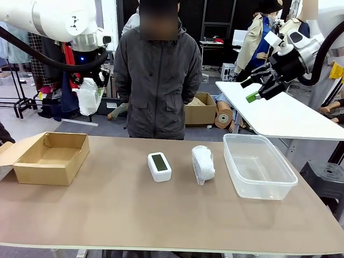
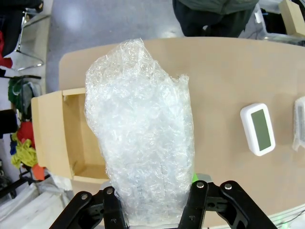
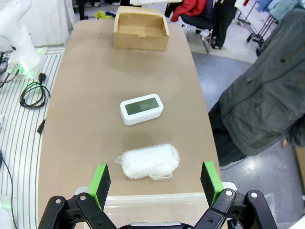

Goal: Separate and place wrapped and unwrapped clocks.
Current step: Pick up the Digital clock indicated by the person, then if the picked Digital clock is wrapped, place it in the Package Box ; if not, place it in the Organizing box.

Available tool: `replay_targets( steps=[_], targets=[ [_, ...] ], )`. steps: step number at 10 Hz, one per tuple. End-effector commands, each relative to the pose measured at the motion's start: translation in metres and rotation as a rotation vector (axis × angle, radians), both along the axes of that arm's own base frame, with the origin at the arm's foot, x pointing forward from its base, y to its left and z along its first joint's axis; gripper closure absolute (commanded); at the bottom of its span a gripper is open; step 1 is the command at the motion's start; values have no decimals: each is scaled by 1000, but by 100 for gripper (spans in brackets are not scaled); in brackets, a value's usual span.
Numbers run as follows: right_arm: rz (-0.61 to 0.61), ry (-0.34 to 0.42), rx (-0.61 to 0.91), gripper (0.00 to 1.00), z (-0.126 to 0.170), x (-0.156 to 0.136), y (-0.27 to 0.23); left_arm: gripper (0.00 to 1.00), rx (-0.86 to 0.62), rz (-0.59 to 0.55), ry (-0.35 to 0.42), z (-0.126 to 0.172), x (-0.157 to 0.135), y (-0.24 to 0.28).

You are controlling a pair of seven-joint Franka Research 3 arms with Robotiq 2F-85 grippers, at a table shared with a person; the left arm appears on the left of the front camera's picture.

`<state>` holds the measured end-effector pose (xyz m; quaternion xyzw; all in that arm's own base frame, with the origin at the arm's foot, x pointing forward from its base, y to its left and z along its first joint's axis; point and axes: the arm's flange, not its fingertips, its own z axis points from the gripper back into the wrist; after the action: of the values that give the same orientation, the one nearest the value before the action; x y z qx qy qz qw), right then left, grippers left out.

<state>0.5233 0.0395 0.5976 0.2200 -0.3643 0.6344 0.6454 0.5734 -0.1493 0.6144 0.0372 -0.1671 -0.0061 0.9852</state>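
My left gripper (image 1: 92, 80) hangs high above the table's left end, shut on a bubble-wrapped clock (image 1: 87, 97). In the left wrist view that wrapped bundle (image 2: 143, 143) stands between my gripper's (image 2: 151, 200) black fingers, over the cardboard box (image 2: 66, 138). A bare white clock (image 1: 159, 166) with a grey-green screen lies mid-table, also seen as the bare clock (image 3: 141, 109). Just right of it lies a second wrapped clock (image 1: 203, 163), the same wrapped clock (image 3: 150, 161) in the right wrist view. My right gripper (image 1: 257, 88) is raised at the far right, open and empty, its fingers spread wide (image 3: 155, 183).
An open cardboard box (image 1: 51, 157) sits at the table's left end. A clear plastic tub (image 1: 258, 165) stands at the right. A person in a dark jacket (image 1: 158, 75) stands at the far edge. A white table (image 1: 279, 113) is behind on the right.
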Motion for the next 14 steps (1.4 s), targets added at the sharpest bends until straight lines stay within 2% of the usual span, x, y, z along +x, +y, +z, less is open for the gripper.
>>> replay_targets(
  steps=[1,13,14],
  targets=[
    [-1,-5,-10,0,1,0,-1,100,-2,3,-2,3,-1,2],
    [-1,-5,-10,0,1,0,-1,100,0,0,0,0,0,0],
    [-1,-5,-10,0,1,0,-1,100,49,-76,0,8,-3,9]
  ],
)
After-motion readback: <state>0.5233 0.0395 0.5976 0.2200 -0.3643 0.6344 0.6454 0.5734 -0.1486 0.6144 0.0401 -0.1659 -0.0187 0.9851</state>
